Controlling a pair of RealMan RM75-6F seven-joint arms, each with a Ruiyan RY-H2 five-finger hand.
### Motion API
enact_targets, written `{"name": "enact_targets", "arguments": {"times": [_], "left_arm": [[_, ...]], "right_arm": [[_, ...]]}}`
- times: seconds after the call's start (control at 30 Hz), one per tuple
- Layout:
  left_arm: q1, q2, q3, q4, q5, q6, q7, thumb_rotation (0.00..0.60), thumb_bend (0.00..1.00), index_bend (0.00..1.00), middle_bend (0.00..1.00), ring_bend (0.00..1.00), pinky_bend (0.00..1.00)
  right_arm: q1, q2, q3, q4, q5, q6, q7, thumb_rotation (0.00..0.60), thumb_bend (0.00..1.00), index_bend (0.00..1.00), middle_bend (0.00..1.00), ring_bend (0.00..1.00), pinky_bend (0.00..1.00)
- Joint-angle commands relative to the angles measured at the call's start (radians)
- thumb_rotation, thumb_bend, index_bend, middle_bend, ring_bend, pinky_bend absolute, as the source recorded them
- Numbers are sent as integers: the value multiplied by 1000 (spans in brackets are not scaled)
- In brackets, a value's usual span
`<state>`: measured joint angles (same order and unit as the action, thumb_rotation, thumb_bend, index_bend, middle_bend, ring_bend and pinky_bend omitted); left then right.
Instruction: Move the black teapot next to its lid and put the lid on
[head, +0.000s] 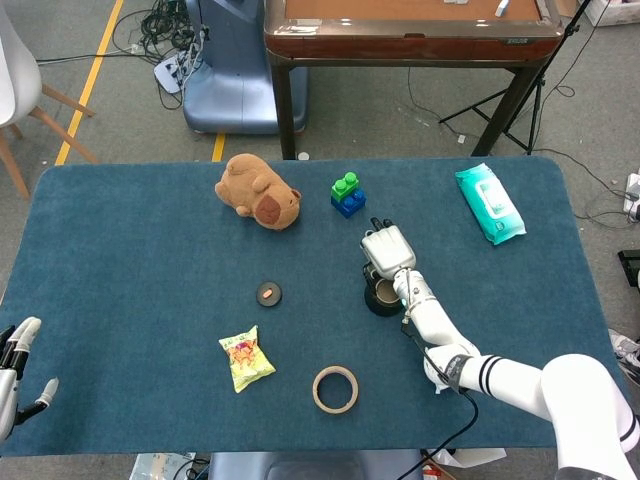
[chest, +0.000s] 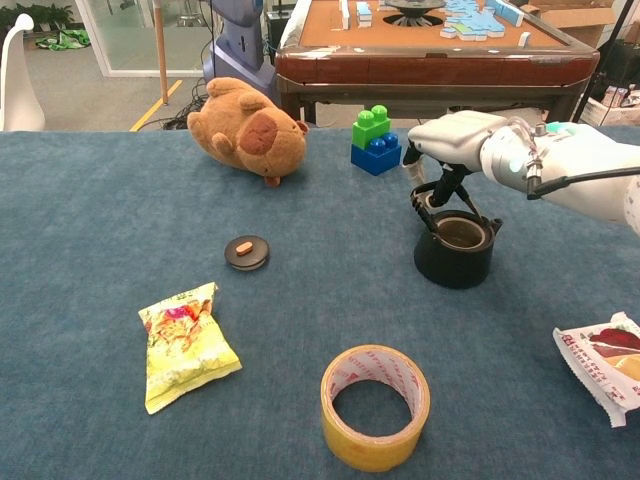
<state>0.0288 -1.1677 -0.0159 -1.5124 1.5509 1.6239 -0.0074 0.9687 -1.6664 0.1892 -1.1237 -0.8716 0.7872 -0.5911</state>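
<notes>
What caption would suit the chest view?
Right hand at the black teapot's handle; lid lies apart.

On the table: one black teapot (chest: 454, 246), one lid (chest: 246, 252), one plush toy (chest: 247, 130), one tape roll (chest: 375, 406), two snack packets (chest: 186, 344) (chest: 604, 362), one wipes pack (head: 490, 203)

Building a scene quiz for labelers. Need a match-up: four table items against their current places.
Things:
1. black teapot
2. lid
3. tape roll
4. snack bag

Places:
A. nearest the chest camera, centre
B. under the right hand
C. in front of the plush toy, uncovered pot away to its right
D. front left of the lid

Pairs: 1-B, 2-C, 3-A, 4-D
</notes>
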Motion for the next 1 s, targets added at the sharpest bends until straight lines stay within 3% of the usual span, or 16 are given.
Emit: {"name": "enact_targets", "arguments": {"times": [0.03, 0.4, 0.6, 1.0], "left_arm": [[1, -1, 0, 1, 0, 0, 0, 600, 278, 42, 91, 63, 61], [0, 0, -2, -1, 3, 2, 1, 600, 278, 42, 91, 63, 61], [-2, 0, -3, 1, 4, -1, 1, 600, 278, 42, 91, 63, 61], [8, -3, 1, 13, 5, 9, -12, 600, 278, 42, 91, 63, 61]], "right_arm": [[-4, 6, 0, -9, -10, 6, 11, 600, 410, 619, 402, 130, 192], [-49, 121, 6, -217, -143, 117, 81, 600, 410, 629, 409, 135, 192], [-52, 158, 13, -299, -160, 148, 56, 600, 410, 629, 410, 135, 192], [33, 88, 90, -281, -55, 149, -32, 600, 410, 629, 410, 135, 192]]}}
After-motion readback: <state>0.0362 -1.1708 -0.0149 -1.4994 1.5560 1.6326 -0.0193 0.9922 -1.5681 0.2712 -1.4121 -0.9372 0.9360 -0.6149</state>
